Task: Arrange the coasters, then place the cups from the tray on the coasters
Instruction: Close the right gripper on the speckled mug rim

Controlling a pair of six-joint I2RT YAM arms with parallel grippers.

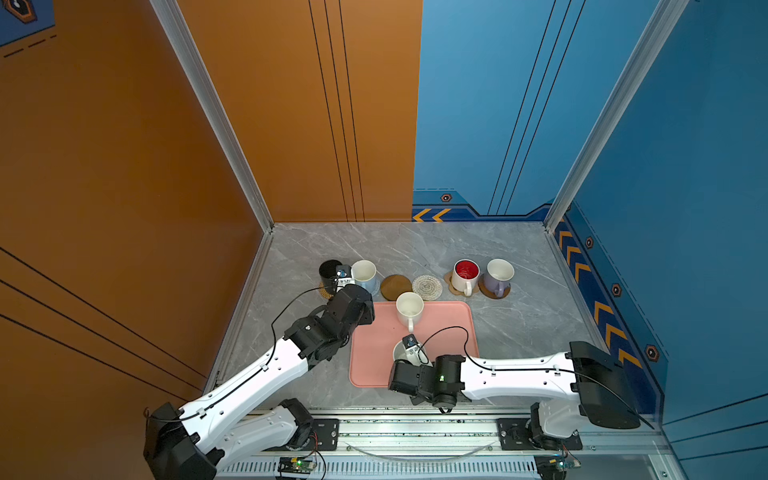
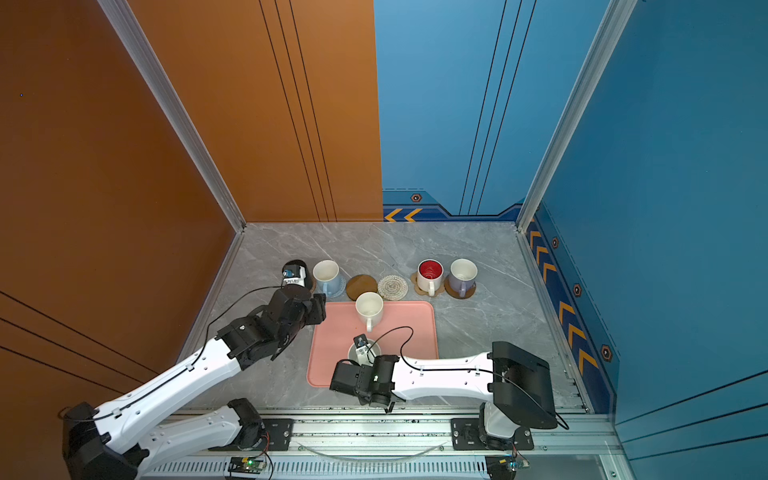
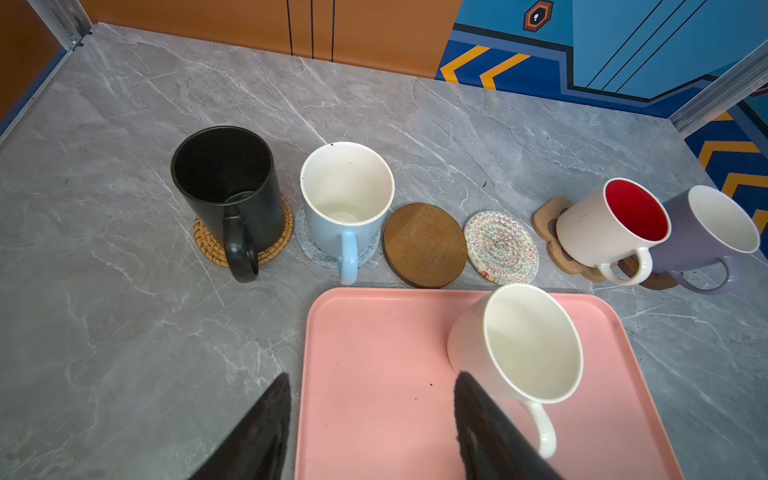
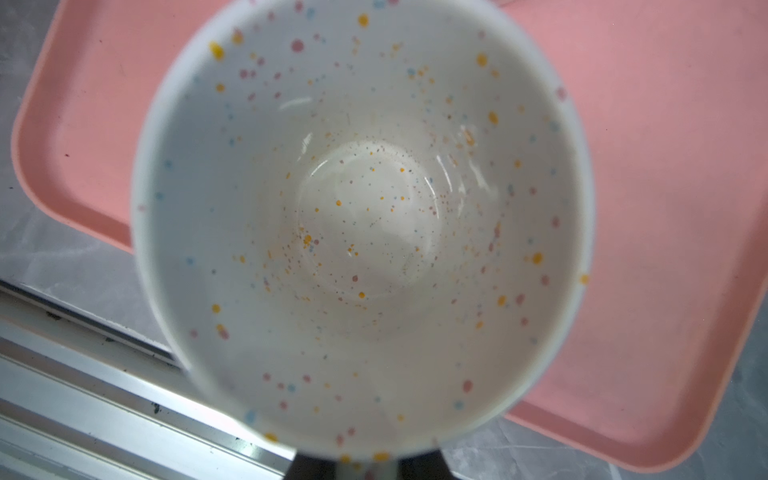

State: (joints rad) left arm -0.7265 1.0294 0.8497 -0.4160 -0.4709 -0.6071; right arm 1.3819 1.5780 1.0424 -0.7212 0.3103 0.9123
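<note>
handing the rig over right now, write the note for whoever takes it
Left pincer: open, empty, over the tray's far left corner.
Right pincer: shut on the speckled mug at the tray's near edge.
Done: black mug, light blue mug, red-inside mug, lavender mug each on a coaster in the back row.
Left to do: speckled mug and plain white mug, standing on the tray, go onto the bare brown coaster and woven coaster.

Top pair overhead; wrist views close, sharing tray [image 3: 374, 353].
</note>
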